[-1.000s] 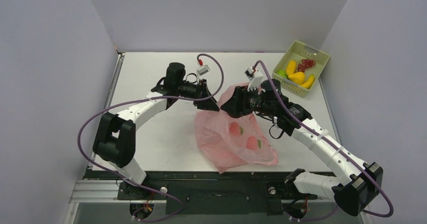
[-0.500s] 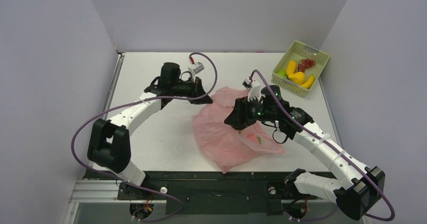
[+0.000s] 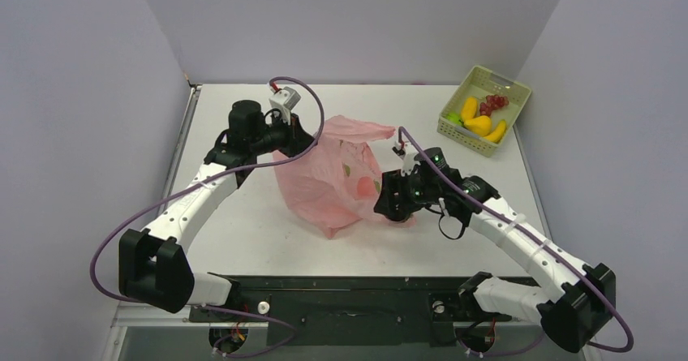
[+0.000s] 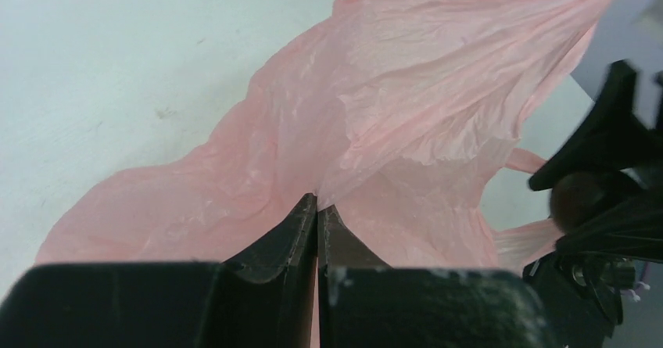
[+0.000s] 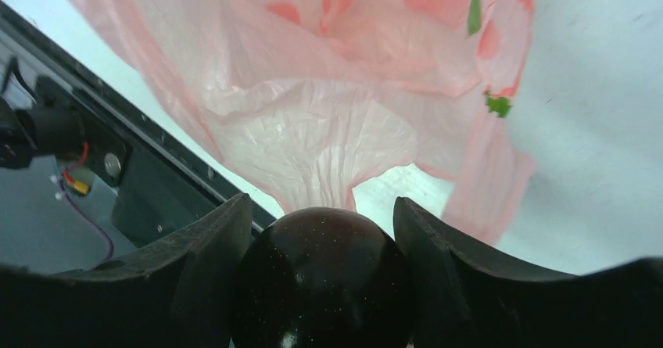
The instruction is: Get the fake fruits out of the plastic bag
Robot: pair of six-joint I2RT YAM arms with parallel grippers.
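The pink plastic bag (image 3: 324, 184) stands bunched up at mid-table. My left gripper (image 3: 307, 143) is shut on its upper left edge, and in the left wrist view the fingertips of that gripper (image 4: 317, 204) pinch a fold of the bag (image 4: 406, 105). My right gripper (image 3: 393, 212) sits just right of the bag and is shut on a dark purple round fruit (image 5: 324, 278). The bag (image 5: 313, 129) hangs right in front of it. Red and green patches (image 3: 363, 186) show on the bag; I cannot tell whether they are print or fruit.
A pale green slotted basket (image 3: 505, 81) stands at the far right corner. It holds yellow fruits (image 3: 479, 122), a dark red grape bunch (image 3: 492, 103) and a green one (image 3: 451, 118). The black frame edge (image 5: 141, 176) runs along the near side.
My left gripper has closed on the bag's edge and dragged the bag left and up. My right gripper has drawn back toward the near side, out from the bag.
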